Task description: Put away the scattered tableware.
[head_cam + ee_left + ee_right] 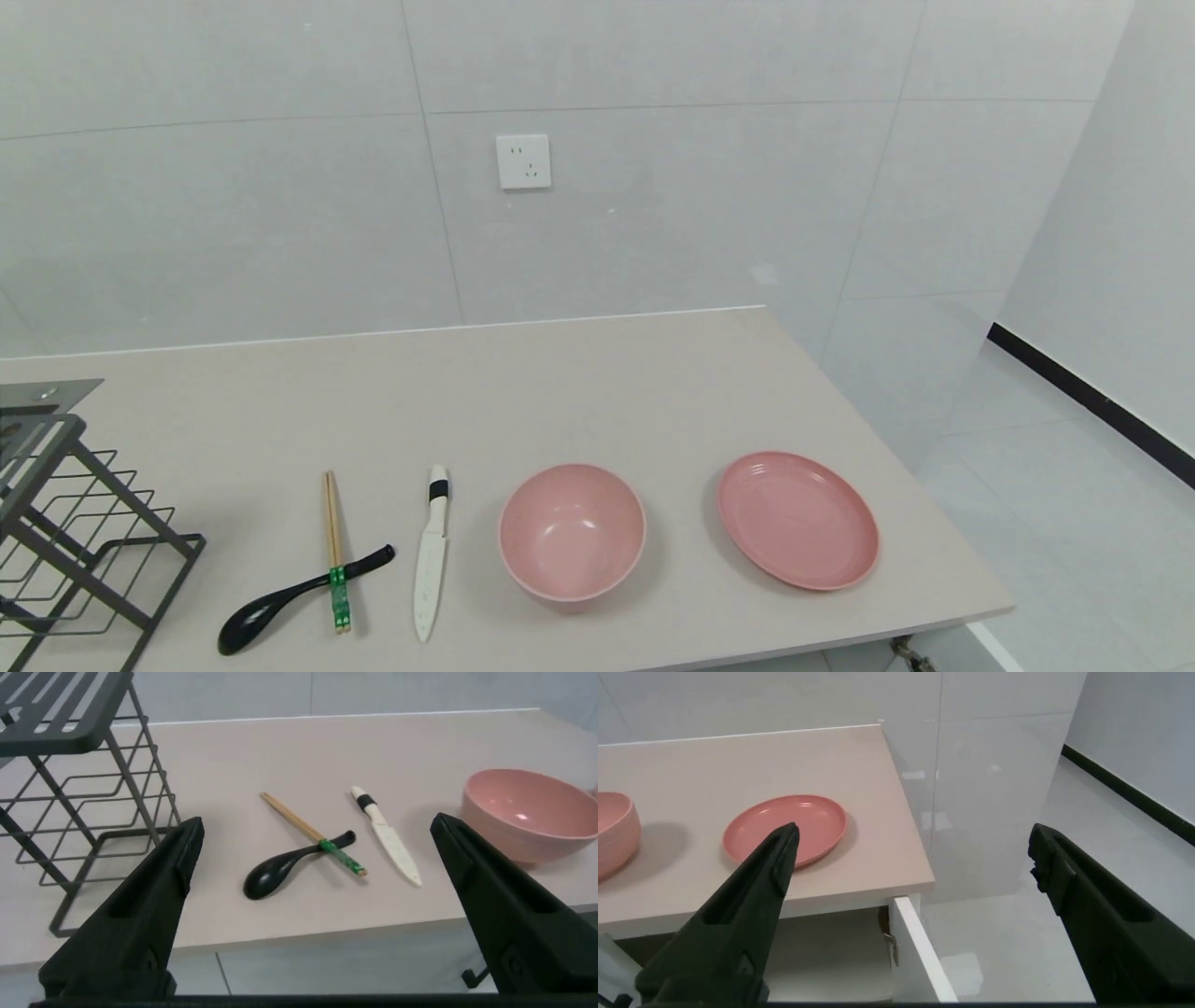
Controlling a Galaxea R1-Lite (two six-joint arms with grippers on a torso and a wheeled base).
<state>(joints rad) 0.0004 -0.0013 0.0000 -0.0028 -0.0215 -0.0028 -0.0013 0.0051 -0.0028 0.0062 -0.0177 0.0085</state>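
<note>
Beyond the left hand [316, 821], well apart, lies the spoon [280, 870].

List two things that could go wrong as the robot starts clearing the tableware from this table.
1. The wooden chopsticks with a green band lie across the handle of the black plastic spoon. Lifting the spoon first would probably tip or roll them.
2. The round pink plate lies flat near the right edge of the beige table. A sideways nudge during a grasp might slide it off.
</note>
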